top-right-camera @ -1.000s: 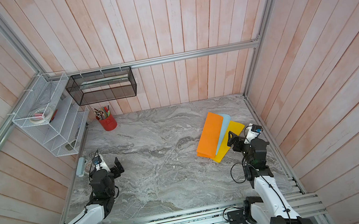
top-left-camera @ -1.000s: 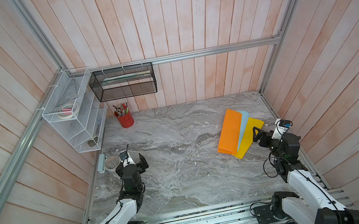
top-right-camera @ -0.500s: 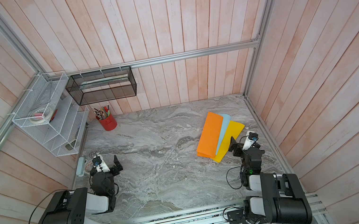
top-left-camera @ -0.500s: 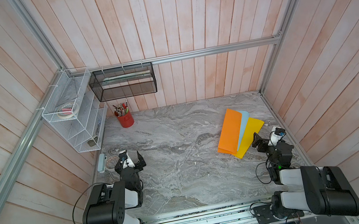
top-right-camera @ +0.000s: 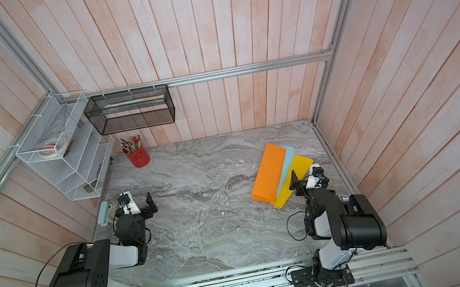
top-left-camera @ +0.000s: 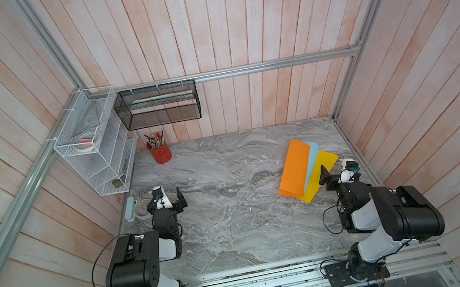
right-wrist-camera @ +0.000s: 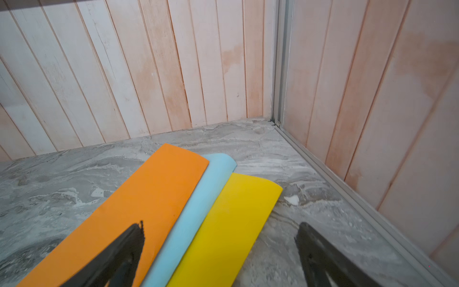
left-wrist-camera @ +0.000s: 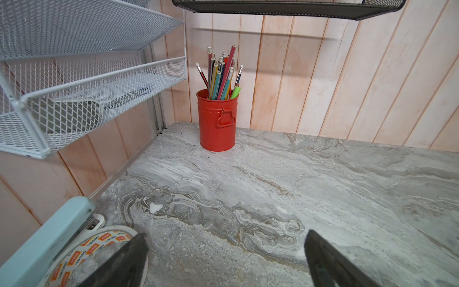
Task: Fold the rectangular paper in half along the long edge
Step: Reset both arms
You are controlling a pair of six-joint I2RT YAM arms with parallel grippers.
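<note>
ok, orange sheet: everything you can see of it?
The orange sheet is a plain matte rectangle, paper by its look, lying flat on the marble table near the right wall. It tops a fanned stack, overlapping a light-blue sheet that lies on a yellow sheet. A second orange edge shows at its near end, so it may be doubled. The open right claw hovers beside it; no contact visible.

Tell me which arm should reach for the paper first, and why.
Right. The right gripper hangs open at the near end of the paper sheets; the left gripper, also open, sits across the table beside the tape roll.
</note>
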